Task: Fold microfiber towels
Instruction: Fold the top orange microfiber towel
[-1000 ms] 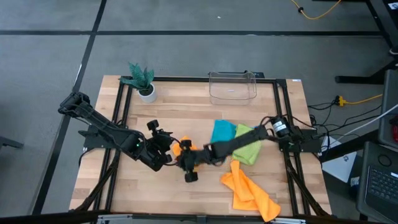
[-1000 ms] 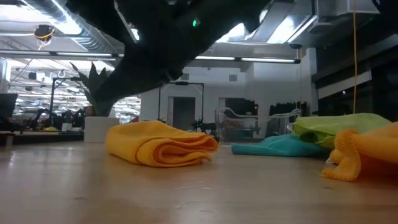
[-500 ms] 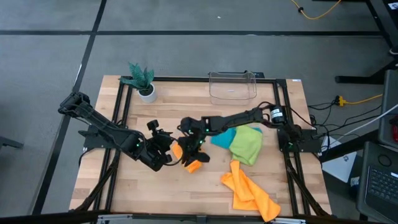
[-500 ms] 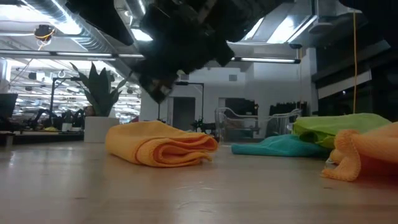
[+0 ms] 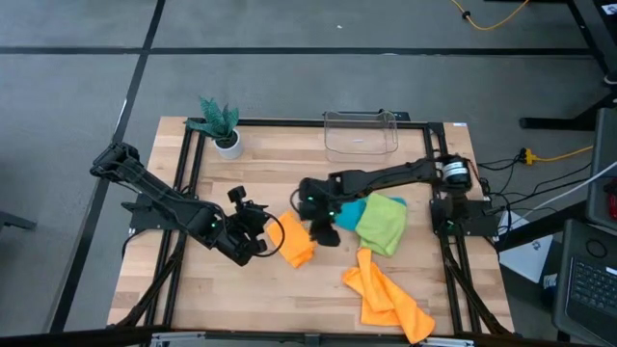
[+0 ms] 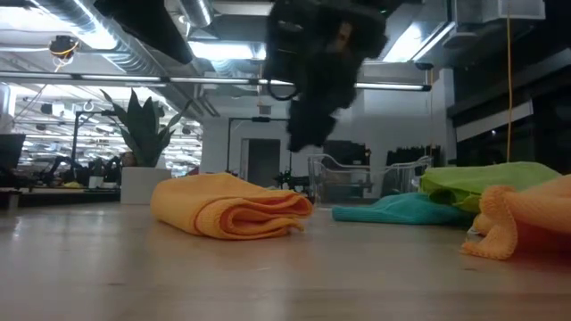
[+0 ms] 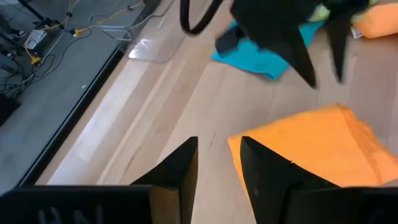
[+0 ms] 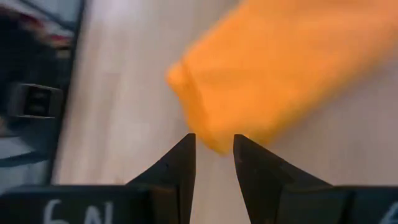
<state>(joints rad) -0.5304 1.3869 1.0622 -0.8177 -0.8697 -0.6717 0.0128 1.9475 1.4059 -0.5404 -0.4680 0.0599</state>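
Observation:
A folded orange towel point(image 5: 295, 242) lies flat on the wooden table point(image 5: 241, 183), a little left of the middle. My left gripper point(image 5: 268, 235) hovers just left of it, open, with bare wood showing between its fingers point(image 7: 217, 148). My right gripper point(image 5: 325, 232) hangs above the table just right of the folded towel, open and pointing down at it point(image 8: 211, 142). Behind it lie a teal towel point(image 5: 345, 208) and a lime green towel point(image 5: 384, 224), heaped together. A crumpled orange towel point(image 5: 388, 295) lies at the near right.
A clear plastic bin point(image 5: 362, 134) stands at the far edge and a small potted plant point(image 5: 221, 125) at the far left. Bare wood lies near the front left point(image 5: 222, 289). The low view shows the folded towel point(image 6: 232, 207) resting on its broad underside.
My right gripper has swung from the near side of the folded orange towel toward the far right, rising a little and turning about its wrist, and now hangs beside the teal towel. The folded orange towel has stayed in place and now shows whole from above.

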